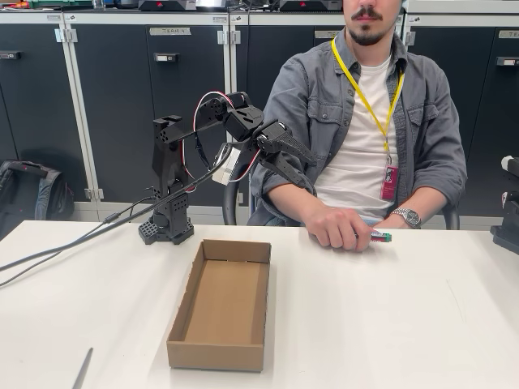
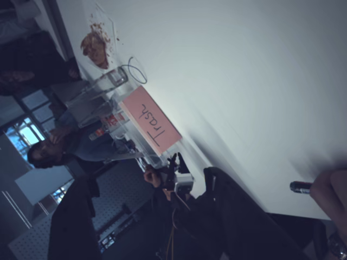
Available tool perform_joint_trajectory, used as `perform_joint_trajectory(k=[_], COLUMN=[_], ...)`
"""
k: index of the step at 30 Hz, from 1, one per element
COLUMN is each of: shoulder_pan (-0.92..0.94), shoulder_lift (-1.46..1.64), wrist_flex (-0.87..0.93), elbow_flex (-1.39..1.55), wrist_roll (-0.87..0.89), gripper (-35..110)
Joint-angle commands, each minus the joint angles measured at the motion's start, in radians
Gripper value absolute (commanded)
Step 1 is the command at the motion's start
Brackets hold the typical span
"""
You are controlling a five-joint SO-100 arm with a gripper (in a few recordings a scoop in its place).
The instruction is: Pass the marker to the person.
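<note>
The person's hand holds the marker; cardboard box nearby (tool state unclear).

Marker with green end, lying flat on table, held by seated person.

On a pink rectangular card fixed to a clear plastic container, seen tilted in the wrist view, the handwritten word "Trash" is read. In the fixed view, a pale label strip on a dark cabinet door carries lettering too small to be made out. Printing on the red badge hung from the yellow lanyard cannot be read either.
</note>
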Motion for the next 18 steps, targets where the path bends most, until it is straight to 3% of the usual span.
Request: perform_joint_trajectory(k=[1, 18], shoulder_pan=[0.006, 0.008], shoulder_lift=[0.072, 0.083], wrist_flex=[-0.015, -0.031], elbow_flex=[-0.003, 0.008], wrist_roll=[-0.020, -0.037], gripper=[39, 39])
